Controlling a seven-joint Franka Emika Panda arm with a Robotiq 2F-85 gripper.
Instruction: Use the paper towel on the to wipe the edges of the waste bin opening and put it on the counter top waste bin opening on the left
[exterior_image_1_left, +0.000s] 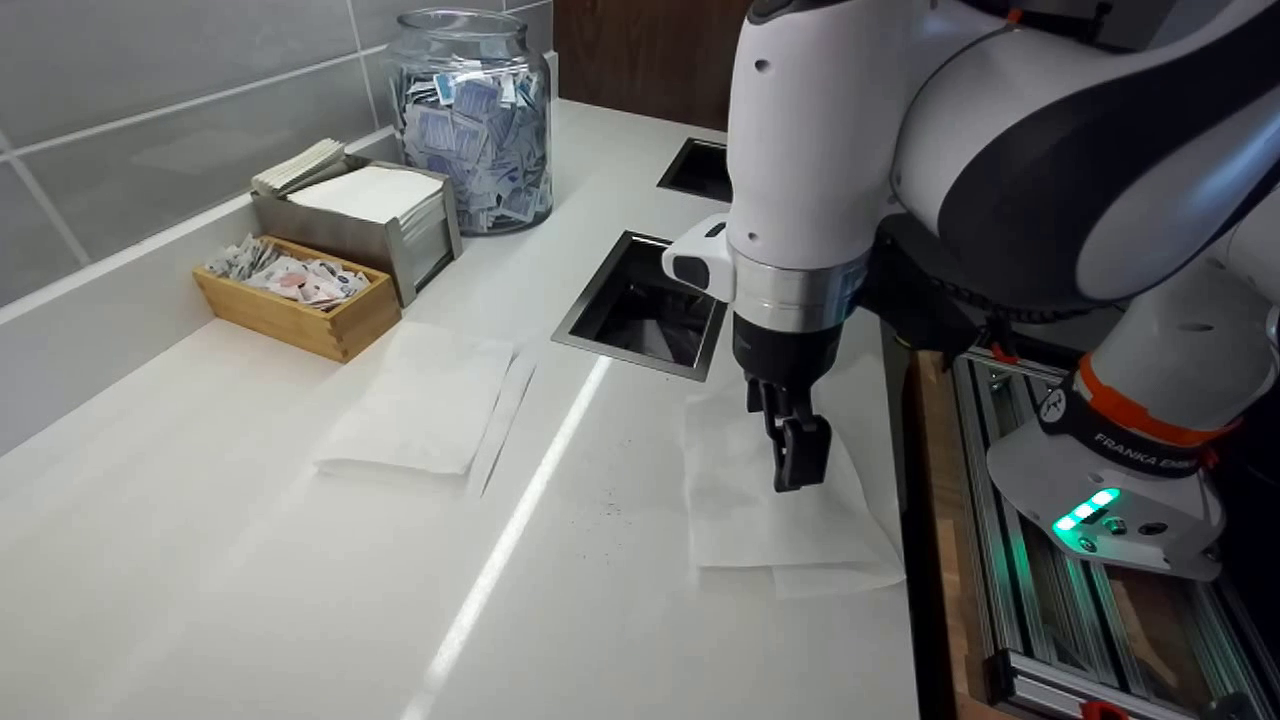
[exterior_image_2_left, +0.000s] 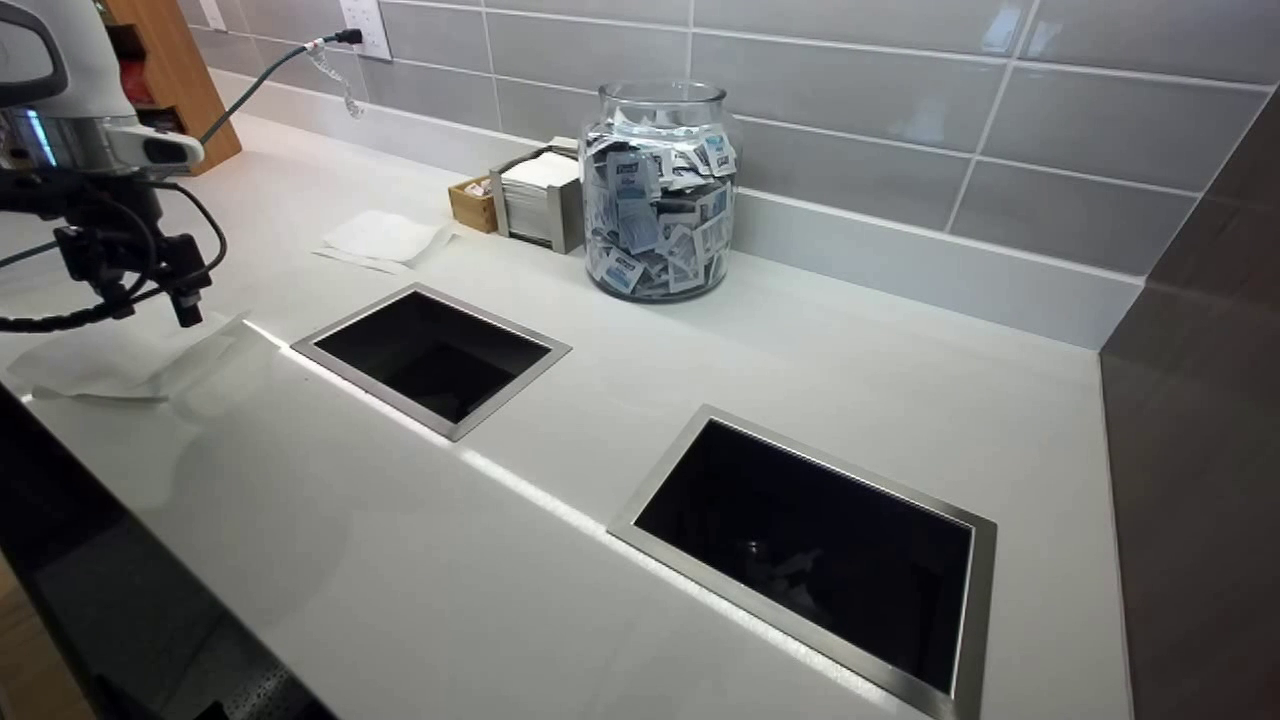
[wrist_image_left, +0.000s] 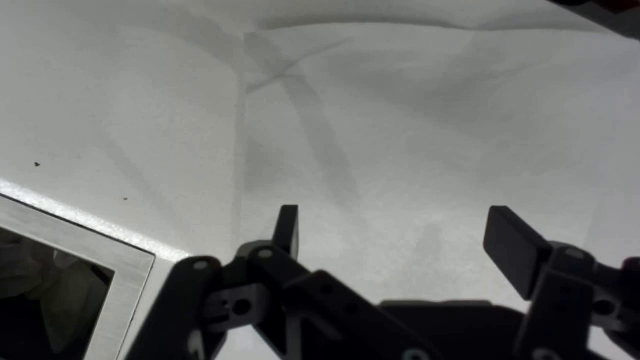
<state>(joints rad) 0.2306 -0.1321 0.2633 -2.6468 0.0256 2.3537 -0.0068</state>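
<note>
A white paper towel (exterior_image_1_left: 735, 520) lies folded flat on the counter beside its front edge; it also shows in the wrist view (wrist_image_left: 425, 125) and in an exterior view (exterior_image_2_left: 90, 360). My gripper (exterior_image_1_left: 785, 445) is above this towel, fingers pointing down. In the wrist view the gripper (wrist_image_left: 393, 215) is open, with nothing between its fingers. A second white paper towel (exterior_image_1_left: 430, 400) lies nearer the wall. Two square waste bin openings with metal rims are set in the counter: the nearer rim (exterior_image_2_left: 512, 393) shows partly in the wrist view (wrist_image_left: 132, 267), the farther rim (exterior_image_2_left: 664, 470) does not.
Dark specks (exterior_image_1_left: 607, 510) lie between the towels. Along the tiled wall stand a wooden box of packets (exterior_image_1_left: 335, 335), a metal napkin holder (exterior_image_1_left: 430, 225) and a tall glass jar of packets (exterior_image_2_left: 660, 210). The robot base (exterior_image_1_left: 1110, 480) stands beyond the counter's front edge.
</note>
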